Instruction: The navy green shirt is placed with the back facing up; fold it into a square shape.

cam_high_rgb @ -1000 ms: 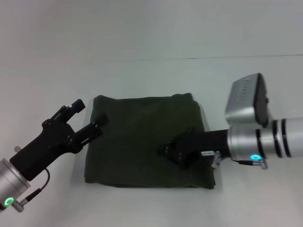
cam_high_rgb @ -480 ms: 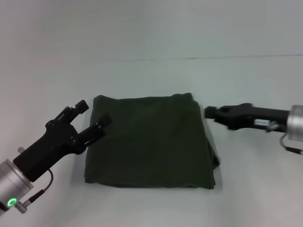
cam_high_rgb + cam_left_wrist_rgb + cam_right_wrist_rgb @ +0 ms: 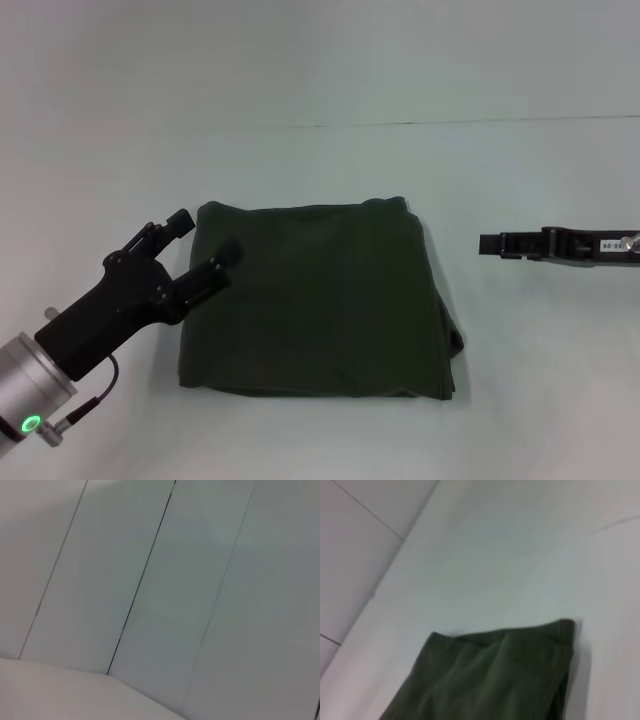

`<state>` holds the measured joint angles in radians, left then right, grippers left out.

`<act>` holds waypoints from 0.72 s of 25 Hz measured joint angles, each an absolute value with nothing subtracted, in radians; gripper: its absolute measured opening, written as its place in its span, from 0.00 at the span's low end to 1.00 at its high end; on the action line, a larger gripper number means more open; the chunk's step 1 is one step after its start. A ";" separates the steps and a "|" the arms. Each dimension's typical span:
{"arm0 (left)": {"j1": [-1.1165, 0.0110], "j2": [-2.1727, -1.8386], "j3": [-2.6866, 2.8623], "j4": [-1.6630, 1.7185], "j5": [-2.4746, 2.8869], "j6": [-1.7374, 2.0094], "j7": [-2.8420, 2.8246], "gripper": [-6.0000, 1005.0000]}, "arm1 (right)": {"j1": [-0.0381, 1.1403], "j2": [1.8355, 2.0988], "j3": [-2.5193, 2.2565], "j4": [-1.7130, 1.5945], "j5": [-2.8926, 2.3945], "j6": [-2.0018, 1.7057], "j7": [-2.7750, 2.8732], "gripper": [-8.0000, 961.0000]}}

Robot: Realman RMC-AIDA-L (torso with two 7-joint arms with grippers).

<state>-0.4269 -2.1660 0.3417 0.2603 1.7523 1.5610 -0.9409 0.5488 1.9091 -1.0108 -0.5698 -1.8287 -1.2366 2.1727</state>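
The navy green shirt (image 3: 315,300) lies folded into a rough square on the white table, plain side up, with loose layers along its right edge. My left gripper (image 3: 203,240) is open and empty at the shirt's far left corner, one fingertip (image 3: 226,250) over the cloth. My right gripper (image 3: 490,244) hovers to the right of the shirt, apart from it, seen edge-on. The right wrist view shows a folded corner of the shirt (image 3: 490,680). The left wrist view shows no shirt.
The white table (image 3: 320,170) runs bare around the shirt to a back edge against a pale wall. The left wrist view shows wall panels (image 3: 190,590) with dark seams and a strip of white table at the bottom.
My right arm has lifted off the shirt's right part and drawn back to the right, clear of the cloth. My left gripper has shifted slightly toward the shirt. The shirt has not moved.
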 joint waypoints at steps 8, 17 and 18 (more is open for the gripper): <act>-0.432 -2.166 0.342 0.261 1.752 1.562 -0.940 0.90 | 0.609 1.924 -1.011 -0.524 -1.922 -1.214 2.243 0.67; -0.433 -2.166 0.342 0.260 1.748 1.553 -0.936 0.90 | 0.681 1.957 -1.016 -0.451 -1.996 -1.142 2.253 0.67; -0.433 -2.166 0.342 0.260 1.748 1.553 -0.935 0.90 | 0.686 1.965 -1.017 -0.450 -2.009 -1.133 2.256 0.67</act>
<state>-0.4326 -2.1660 0.3421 0.2599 1.7476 1.5527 -0.9346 0.6863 1.9652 -1.0166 -0.4501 -2.0087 -1.1327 2.2557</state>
